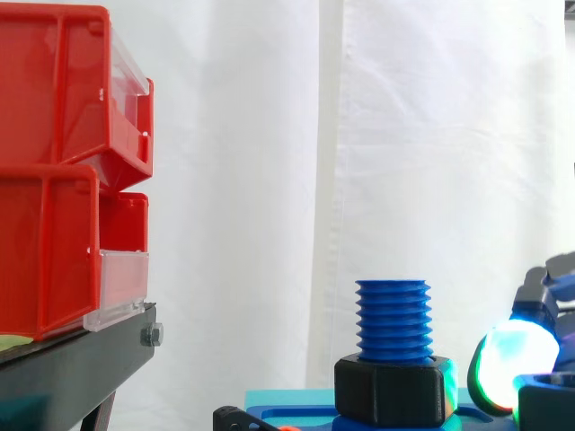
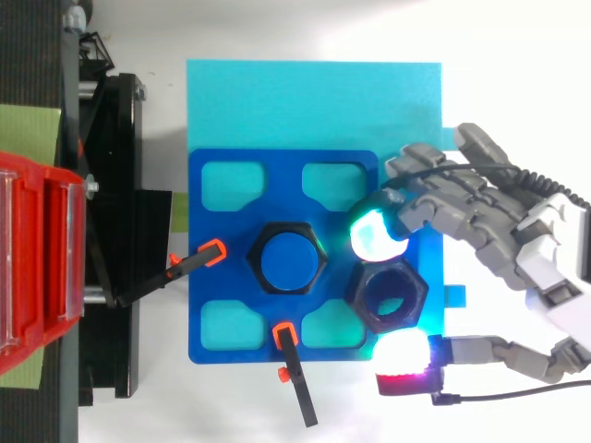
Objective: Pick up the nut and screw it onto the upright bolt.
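Where the dark blue plate with rectangular cut-outs point(image 2: 268, 175) meets its right edge, the loose black hexagonal plastic nut point(image 2: 362, 297) lies flat, towards the lower right corner. The robot hand point(image 2: 517, 245) reaches in from the right and grips this nut: a curled finger's green-glowing pad point(image 2: 374, 236) sits against its upper left side, and the thumb's white-and-red pad point(image 2: 403, 355) against its lower side.

The blue threaded plastic bolt point(image 1: 393, 319) stands upright at the plate's centre, apart from the loose nut, with another black hexagonal collar point(image 1: 391, 391) round its foot. In the side view a glowing pad point(image 1: 508, 359) hangs low, right of the bolt.

The plate rests on a cyan base sheet point(image 2: 305, 101). Two orange-tipped black clamps point(image 2: 212, 252) point(image 2: 284, 332) bear on the plate's left and lower edges. Red plastic bins point(image 1: 54, 162) are stacked on a black stand point(image 1: 72, 359) at the left.
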